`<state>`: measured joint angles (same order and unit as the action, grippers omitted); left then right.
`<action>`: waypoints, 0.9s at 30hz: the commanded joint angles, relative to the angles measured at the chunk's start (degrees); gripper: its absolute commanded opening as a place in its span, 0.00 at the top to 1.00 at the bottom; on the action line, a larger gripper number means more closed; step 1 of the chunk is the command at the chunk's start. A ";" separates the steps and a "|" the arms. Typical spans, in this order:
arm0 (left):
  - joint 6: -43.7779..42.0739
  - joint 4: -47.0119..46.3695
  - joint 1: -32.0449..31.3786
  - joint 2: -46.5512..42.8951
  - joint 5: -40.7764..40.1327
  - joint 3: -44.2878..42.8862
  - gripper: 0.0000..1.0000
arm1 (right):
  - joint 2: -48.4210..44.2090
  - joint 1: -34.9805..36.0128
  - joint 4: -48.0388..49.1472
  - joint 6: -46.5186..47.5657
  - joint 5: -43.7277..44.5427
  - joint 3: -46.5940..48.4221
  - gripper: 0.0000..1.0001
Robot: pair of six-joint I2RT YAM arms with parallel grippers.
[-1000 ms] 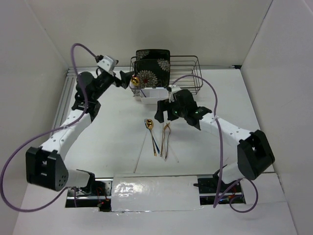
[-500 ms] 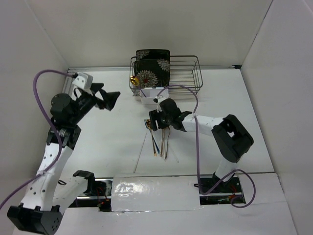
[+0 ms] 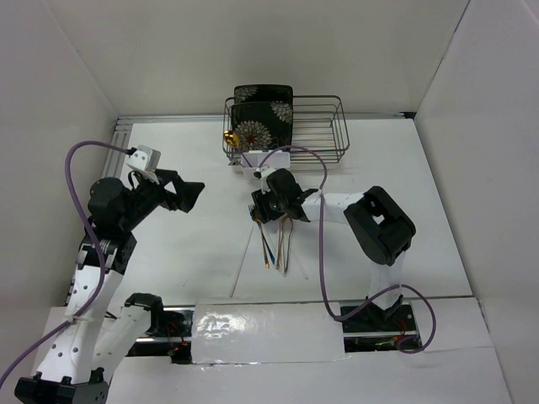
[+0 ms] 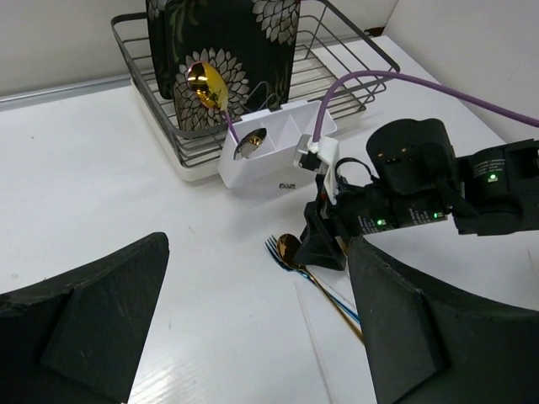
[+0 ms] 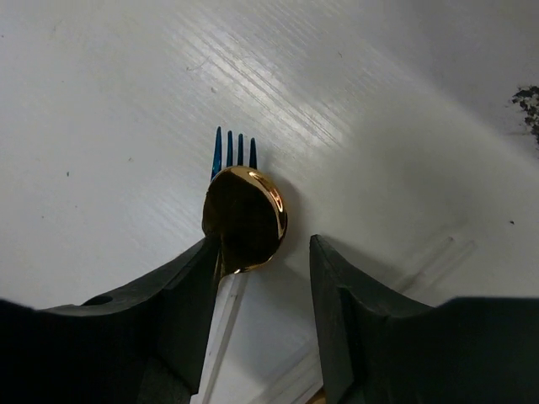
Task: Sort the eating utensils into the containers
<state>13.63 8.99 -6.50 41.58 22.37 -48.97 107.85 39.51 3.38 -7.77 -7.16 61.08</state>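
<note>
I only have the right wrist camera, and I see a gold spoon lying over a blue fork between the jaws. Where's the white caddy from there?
Observer: The white caddy sits just beyond the right gripper, against the front of the wire rack.
Operator: Anything in it already?
Observer: Two spoons stand in it, one with its gold bowl in front of a black floral plate.

Centre: right gripper (image 3: 263, 210) low over the 12 o'clock ends of the utensils (image 3: 275, 248). 9 o'clock: left gripper (image 3: 192, 195), jaws apart. 12 o'clock: white caddy (image 3: 253, 162) against the wire rack (image 3: 324, 126).
</note>
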 commanded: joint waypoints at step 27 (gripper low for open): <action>-8.18 2.53 0.00 8.78 30.81 7.75 0.09 | -22.58 4.60 3.57 2.32 -14.02 -3.96 1.00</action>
<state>7.60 12.86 -6.31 49.91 45.25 -39.38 91.00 41.78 5.21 -6.35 -16.25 55.83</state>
